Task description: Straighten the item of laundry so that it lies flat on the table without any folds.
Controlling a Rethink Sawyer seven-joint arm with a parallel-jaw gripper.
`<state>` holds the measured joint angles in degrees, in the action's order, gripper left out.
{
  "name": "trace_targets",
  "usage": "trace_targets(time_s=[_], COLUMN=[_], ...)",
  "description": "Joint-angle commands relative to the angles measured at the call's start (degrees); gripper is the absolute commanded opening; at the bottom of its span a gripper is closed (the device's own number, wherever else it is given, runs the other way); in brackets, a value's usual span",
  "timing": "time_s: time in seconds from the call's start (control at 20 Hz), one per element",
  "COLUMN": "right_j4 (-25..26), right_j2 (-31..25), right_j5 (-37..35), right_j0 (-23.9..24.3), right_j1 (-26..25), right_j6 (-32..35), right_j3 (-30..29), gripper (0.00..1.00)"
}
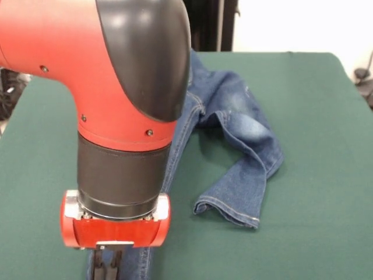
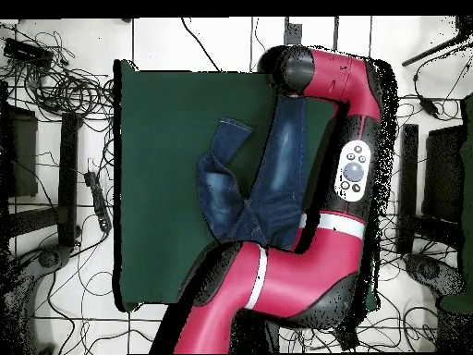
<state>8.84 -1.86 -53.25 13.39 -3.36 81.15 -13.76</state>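
The blue denim jeans (image 1: 245,128) lie on the dark green table (image 1: 315,192). One leg runs straight from the waist down under my arm to my gripper (image 1: 109,268) at the picture's bottom edge. The other leg is bent back on itself, with its hem (image 1: 227,213) curled up. My fingers stand close together on the end of the straight leg, and their tips are cut off by the edge. In the overhead view the jeans (image 2: 277,176) lie across the table's (image 2: 157,185) middle. There my arm's end (image 2: 291,69) covers the gripper at the table's top edge.
My red and black arm (image 1: 116,87) fills the left of the front view and hides part of the jeans. In the overhead view cables (image 2: 55,92) and stands lie on the floor round the table.
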Motion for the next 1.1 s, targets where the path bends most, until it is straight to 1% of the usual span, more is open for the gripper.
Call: trace_targets(time_s=[0.05,0.3,0.35,0.55,0.65,0.75,0.9,1.0,1.1], right_j4=[-1.7,-0.9,-0.5,-0.1,-0.2,0.2,0.5,0.7,0.4], right_j2=[-8.1,-8.8,-9.2,-9.3,-9.3,-9.7,-9.6,-8.6,-7.0], right_j5=[7.2,8.6,9.1,8.0,7.3,7.2,6.4,3.3,-2.6], right_j0=[-0.8,-0.5,-0.3,-0.4,-0.4,-0.5,-0.6,-1.1,-1.8], right_j1=[1.7,2.4,2.6,2.4,2.2,2.0,1.9,1.8,2.1], right_j6=[-19.5,-19.1,-19.4,-18.6,-16.9,-17.9,-17.5,-15.8,-11.5], right_j3=[-12.6,-14.0,-14.5,-13.8,-13.3,-12.7,-12.2,-11.1,-10.1], gripper=[0.00,0.00,1.00,1.00,1.00,1.00,1.00,1.00,1.00])
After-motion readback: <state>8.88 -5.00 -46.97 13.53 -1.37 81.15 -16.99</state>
